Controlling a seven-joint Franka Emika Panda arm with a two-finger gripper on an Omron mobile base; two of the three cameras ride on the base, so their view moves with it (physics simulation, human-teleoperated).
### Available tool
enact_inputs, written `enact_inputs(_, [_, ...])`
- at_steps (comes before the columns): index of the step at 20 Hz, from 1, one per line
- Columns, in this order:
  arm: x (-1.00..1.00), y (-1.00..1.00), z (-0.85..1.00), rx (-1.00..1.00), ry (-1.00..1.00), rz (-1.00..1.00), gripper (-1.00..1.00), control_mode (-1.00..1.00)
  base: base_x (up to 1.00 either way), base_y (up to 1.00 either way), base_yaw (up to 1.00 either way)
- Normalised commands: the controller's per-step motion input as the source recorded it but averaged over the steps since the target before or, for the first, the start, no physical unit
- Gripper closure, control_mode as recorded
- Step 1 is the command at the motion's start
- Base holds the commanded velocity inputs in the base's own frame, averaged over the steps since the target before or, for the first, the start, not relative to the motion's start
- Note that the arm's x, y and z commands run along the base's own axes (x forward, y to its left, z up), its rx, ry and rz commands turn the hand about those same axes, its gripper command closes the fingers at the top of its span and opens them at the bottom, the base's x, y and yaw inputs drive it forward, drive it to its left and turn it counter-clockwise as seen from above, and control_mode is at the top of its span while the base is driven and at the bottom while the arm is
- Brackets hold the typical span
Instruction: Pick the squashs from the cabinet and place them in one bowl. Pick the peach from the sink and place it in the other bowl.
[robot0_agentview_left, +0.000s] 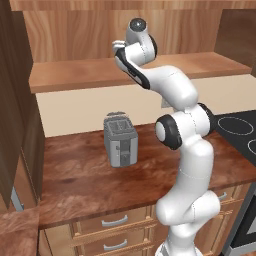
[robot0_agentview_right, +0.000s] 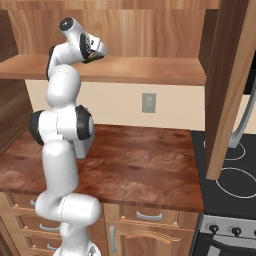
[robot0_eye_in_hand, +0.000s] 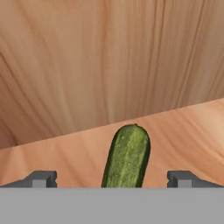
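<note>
So you're reaching into the cabinet (robot0_agentview_left: 75, 30) right now, hand up at shelf level. On the hand camera, going left to right: left fingertip (robot0_eye_in_hand: 41, 178), then the green squash (robot0_eye_in_hand: 127, 157) lying on the shelf (robot0_eye_in_hand: 183, 127), then the right fingertip. The gripper (robot0_eye_in_hand: 112, 179) is wide open with nothing in it, and the squash sits pretty much dead centre between the tips, slightly right of middle. Its long axis runs away from you toward the back panel (robot0_eye_in_hand: 87, 57), leaning a touch right, so the fingers would close across its narrow width, which looks like what you want.

From the base cameras, the toaster (robot0_agentview_left: 120, 138) sits on the counter (robot0_agentview_left: 75, 175) well below, then the wall outlet (robot0_agentview_right: 148, 102), then the stove (robot0_agentview_right: 235, 180) at far right. Nothing blocks the approach; I'd just watch the open door (robot0_agentview_right: 225, 85) on the way out.
</note>
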Motion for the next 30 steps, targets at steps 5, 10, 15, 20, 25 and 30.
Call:
enact_inputs(5, [0.00, 0.00, -0.01, 0.00, 0.02, 0.00, -1.00, -1.00, 0.00, 0.00, 0.00])
enact_inputs(10, [0.00, 0.01, -0.14, 0.00, 0.00, 0.00, -1.00, -1.00, 0.00, 0.00, 0.00])
enact_inputs(15, [0.00, 0.00, -0.04, 0.00, 0.00, 0.00, -1.00, -1.00, 0.00, 0.00, 0.00])
enact_inputs(20, [0.00, 0.00, -0.18, 0.00, 0.00, 0.00, -1.00, -1.00, 0.00, 0.00, 0.00])
enact_inputs(25, [0.00, 0.00, -0.28, 0.00, 0.00, 0.00, -1.00, -1.00, 0.00, 0.00, 0.00])
enact_inputs(30, [0.00, 0.00, -0.17, 0.00, 0.00, 0.00, -1.00, -1.00, 0.00, 0.00, 0.00])
